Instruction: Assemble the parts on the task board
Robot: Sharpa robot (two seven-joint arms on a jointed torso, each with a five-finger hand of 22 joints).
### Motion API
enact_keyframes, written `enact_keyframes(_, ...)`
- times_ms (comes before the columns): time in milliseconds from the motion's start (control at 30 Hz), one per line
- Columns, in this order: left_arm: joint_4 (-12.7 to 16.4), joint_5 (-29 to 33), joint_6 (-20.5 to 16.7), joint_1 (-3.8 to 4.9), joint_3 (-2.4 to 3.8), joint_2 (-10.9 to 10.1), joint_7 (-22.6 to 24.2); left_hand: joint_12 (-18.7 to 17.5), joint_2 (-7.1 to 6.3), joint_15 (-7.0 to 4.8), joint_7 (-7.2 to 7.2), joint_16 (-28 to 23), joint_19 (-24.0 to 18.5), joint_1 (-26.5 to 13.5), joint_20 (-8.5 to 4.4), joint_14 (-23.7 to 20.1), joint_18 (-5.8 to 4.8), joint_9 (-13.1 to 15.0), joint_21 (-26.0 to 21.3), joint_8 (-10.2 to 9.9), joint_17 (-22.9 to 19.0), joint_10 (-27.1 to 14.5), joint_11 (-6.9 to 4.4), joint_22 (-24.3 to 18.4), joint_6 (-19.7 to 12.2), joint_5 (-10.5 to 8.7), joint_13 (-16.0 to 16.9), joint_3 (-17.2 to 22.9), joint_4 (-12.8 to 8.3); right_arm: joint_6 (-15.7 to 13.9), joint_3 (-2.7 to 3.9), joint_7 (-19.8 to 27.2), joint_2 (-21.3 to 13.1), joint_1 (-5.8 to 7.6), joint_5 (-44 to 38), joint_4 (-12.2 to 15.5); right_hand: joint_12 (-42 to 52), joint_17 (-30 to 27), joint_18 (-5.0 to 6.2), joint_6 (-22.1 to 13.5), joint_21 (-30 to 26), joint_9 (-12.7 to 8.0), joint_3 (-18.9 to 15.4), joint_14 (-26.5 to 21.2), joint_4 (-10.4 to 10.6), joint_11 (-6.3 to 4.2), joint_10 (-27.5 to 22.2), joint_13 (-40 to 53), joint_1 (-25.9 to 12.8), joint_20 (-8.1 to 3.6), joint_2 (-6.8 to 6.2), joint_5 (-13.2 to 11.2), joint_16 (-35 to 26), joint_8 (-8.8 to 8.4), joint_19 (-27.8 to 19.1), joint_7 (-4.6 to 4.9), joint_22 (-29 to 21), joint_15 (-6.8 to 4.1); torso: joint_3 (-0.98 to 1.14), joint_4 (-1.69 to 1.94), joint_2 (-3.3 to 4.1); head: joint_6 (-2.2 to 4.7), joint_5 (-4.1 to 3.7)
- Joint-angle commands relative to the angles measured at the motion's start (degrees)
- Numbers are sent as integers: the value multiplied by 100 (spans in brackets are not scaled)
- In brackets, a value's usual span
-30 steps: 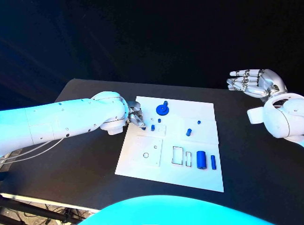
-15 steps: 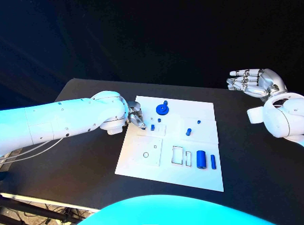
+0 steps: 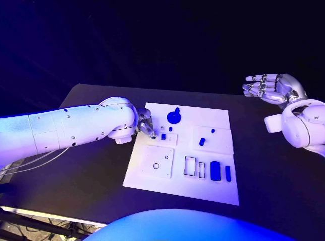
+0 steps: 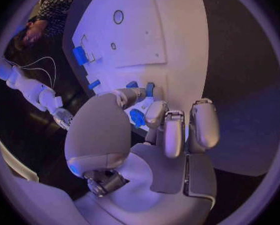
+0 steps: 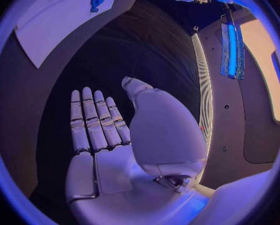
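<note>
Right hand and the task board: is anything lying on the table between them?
No. In the head view the right hand is raised, open, beyond the task board, and the stretch of black table between them is bare.

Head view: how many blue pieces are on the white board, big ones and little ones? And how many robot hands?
Round blue disc: 1
Long blue pieces: 2
Small blue pieces: 4
White board: 1
Hands, left hand and right hand: 2
Total: 10
</note>
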Motion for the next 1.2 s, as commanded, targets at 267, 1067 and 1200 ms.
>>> enact_keyframes(267,-89,88,181,-20,-13,111,11,78,24,-57,-154,25,49,-139,3,572,-105,-2,35,13,1418,101,-6,21,217,163,103,849,-947,84,1,49,-10,-2,-43,16,-18,-10,-11,8,3,-8,-1,25,-21,4,7,-1,-15,7,31,-15,-38,-24,-22,512,-10,2,4,-8,5,-27,-18)
enact_keyframes(1067,-204,169,137,-25,-13,154,-23,96,-12,-117,-270,34,81,-701,-59,576,-117,-22,20,-138,1435,147,-86,55,419,10,196,-330,-337,61,1,50,-10,-1,-43,10,-19,-19,-12,15,3,-9,5,22,-32,5,1,-1,-10,8,41,-13,-41,-29,-23,512,-20,4,5,-2,-3,-83,-50)
enact_keyframes(1200,-234,184,146,-25,-13,151,-40,9,-2,-111,-251,0,78,-752,-51,556,-115,-34,1,-215,1363,67,-67,43,424,27,84,-1122,65,58,1,51,-12,-1,-44,10,-19,-20,-12,10,4,-10,6,22,-32,5,1,-1,-10,8,45,-13,-41,-31,-23,512,-22,4,4,-4,-3,-78,-49)
